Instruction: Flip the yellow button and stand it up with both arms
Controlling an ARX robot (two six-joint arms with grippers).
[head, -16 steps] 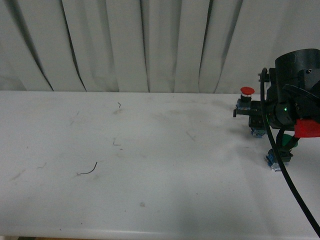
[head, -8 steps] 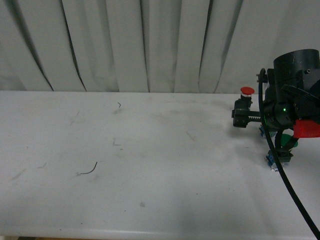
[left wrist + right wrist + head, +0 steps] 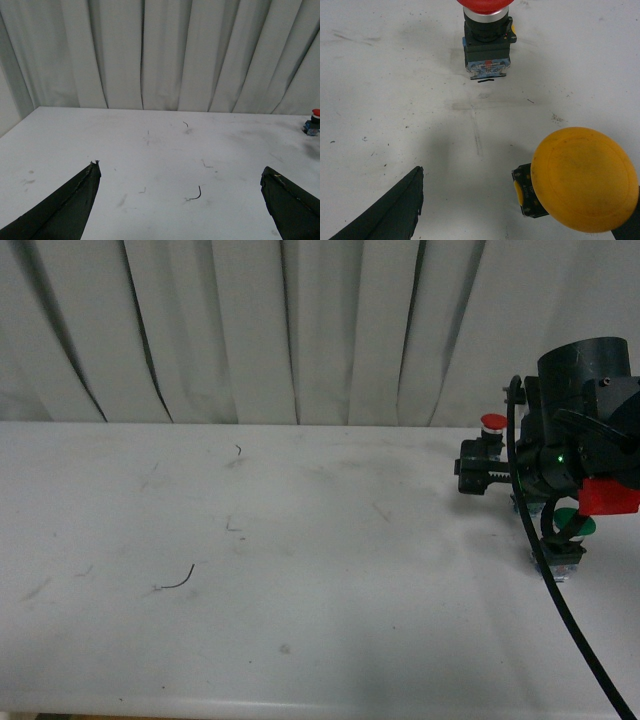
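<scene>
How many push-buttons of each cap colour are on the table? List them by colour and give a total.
Red-capped button: 1
Yellow button: 1
Green-capped button: 1
Total: 3

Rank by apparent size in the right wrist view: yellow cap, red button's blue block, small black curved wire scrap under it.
1. Round yellow button cap, though nearest the camera.
2. Blue contact block.
3. Black wire scrap.
</scene>
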